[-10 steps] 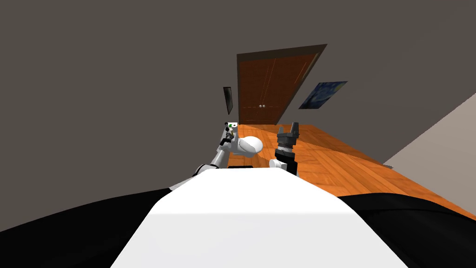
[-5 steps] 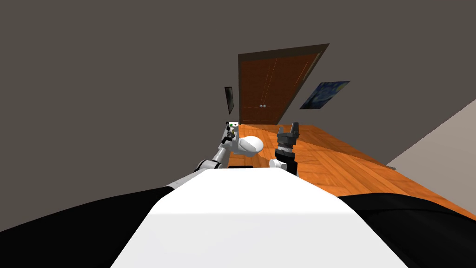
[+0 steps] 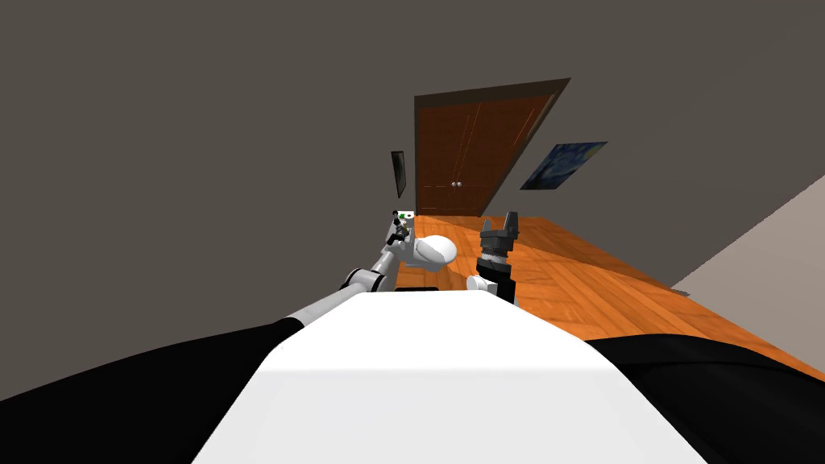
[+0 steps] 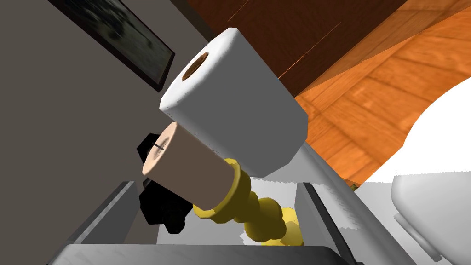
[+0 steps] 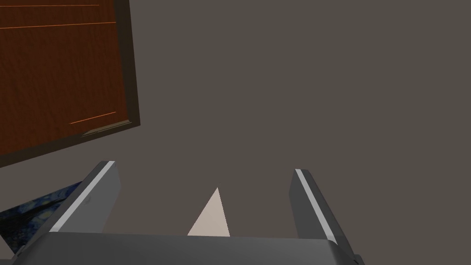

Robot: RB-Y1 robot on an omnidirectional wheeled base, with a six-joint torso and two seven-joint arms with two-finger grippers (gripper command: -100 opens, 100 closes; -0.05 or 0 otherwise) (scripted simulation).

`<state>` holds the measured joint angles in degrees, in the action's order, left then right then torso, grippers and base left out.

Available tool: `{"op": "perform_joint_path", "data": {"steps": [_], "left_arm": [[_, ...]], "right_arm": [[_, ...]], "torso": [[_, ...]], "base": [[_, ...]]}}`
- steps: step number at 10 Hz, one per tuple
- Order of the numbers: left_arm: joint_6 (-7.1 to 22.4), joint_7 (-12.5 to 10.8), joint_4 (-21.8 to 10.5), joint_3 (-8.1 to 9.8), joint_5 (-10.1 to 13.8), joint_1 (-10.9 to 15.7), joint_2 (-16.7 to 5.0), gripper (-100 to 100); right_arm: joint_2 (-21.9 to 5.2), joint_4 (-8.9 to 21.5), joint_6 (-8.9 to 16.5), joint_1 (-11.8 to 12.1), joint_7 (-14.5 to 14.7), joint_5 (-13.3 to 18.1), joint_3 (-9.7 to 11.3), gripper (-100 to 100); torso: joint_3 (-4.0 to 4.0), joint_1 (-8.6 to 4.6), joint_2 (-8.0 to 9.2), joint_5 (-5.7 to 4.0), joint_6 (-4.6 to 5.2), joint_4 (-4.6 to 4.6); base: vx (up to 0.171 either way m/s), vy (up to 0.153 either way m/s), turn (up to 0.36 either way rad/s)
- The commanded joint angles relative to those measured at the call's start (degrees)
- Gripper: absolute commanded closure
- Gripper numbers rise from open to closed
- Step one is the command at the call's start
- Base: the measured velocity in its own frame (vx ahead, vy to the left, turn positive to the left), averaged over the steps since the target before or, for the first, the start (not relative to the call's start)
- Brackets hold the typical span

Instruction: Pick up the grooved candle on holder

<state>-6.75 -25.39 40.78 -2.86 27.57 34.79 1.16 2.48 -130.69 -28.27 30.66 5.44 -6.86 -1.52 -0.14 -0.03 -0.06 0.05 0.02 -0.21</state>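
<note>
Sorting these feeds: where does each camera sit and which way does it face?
Head: atop the robot, looking down and forward at door and floor; left arm, right arm show.
Left wrist: on left hand, facing candle and paper roll; left tool open.
Right wrist: on right hand, facing wall; right tool open.
Head and right wrist share the door.

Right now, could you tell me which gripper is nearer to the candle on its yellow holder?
Left. The left gripper is open around the candle and its holder, not pressing them; the right gripper is raised well apart from them, open.
</note>
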Motion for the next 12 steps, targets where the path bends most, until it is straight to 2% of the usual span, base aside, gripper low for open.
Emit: {"op": "perform_joint_path", "data": {"steps": [1, 2, 3, 7, 8, 9, 10, 11, 12], "left_arm": [[0.10, 0.18, -1.91, 0.03, -0.07, 0.68, 0.11, -100], [-0.03, 0.10, -1.39, -0.05, -0.04, 0.54, 0.07, -100], [-0.07, 0.09, -1.56, -0.07, -0.03, 0.58, 0.07, 100], [-0.05, -0.20, -1.47, 0.04, 0.13, 0.63, 0.18, 100], [-0.04, -0.22, -1.46, 0.04, 0.14, 0.63, 0.19, 0], [1.63, 0.09, 1.40, -0.27, -0.39, -2.23, -0.41, 100], [1.63, 0.09, 3.44, -0.27, -0.39, -4.03, -0.41, 100], [1.63, 0.09, 4.44, -0.27, -0.39, -4.60, -0.41, 100], [3.15, 0.00, 6.10, -0.58, -0.71, -6.33, -0.93, 100]], "right_arm": [[0.00, 0.00, 0.00, 0.00, 0.00, 0.00, 0.00, 0], [0.00, 0.00, 0.00, 0.00, 0.00, 0.00, 0.00, 0], [0.00, 0.00, 0.00, 0.00, 0.00, 0.00, 0.00, 0], [0.00, 0.00, 0.00, 0.00, 0.00, 0.00, 0.00, 0], [0.00, 0.00, 0.00, 0.00, 0.00, 0.00, 0.00, 0], [0.00, 0.00, 0.00, 0.00, 0.00, 0.00, 0.00, 0], [0.00, 0.00, 0.00, 0.00, 0.00, 0.00, 0.00, 0], [0.00, 0.00, 0.00, 0.00, 0.00, 0.00, 0.00, 0], [0.00, 0.00, 0.00, 0.00, 0.00, 0.00, 0.00, 0]], "torso": [[0.00, 0.00, 0.00, 0.00, 0.00, 0.00], [0.00, 0.00, 0.00, 0.00, 0.00, 0.00], [0.00, -0.01, 0.00, 0.00, 0.00, 0.00], [-0.09, -0.19, -0.11, -0.13, 0.03, -0.07], [-0.10, -0.19, -0.12, -0.14, 0.02, -0.08], [-0.11, -0.20, -0.13, -0.14, 0.02, -0.08], [-0.20, -0.24, -0.16, -0.13, 0.02, -0.24], [-0.29, -0.23, -0.21, -0.13, -0.02, -0.37], [-0.32, -0.16, -0.22, -0.12, -0.07, -0.41]], "base": [[0.000, 0.000, 0.000], [0.000, 0.000, 0.000], [0.000, 0.000, 0.000], [0.000, 0.000, 0.000], [0.000, 0.000, 0.000], [0.027, -0.015, -0.062], [0.029, -0.016, -0.033], [0.008, -0.009, -0.005], [0.044, -0.036, -0.070]]}}
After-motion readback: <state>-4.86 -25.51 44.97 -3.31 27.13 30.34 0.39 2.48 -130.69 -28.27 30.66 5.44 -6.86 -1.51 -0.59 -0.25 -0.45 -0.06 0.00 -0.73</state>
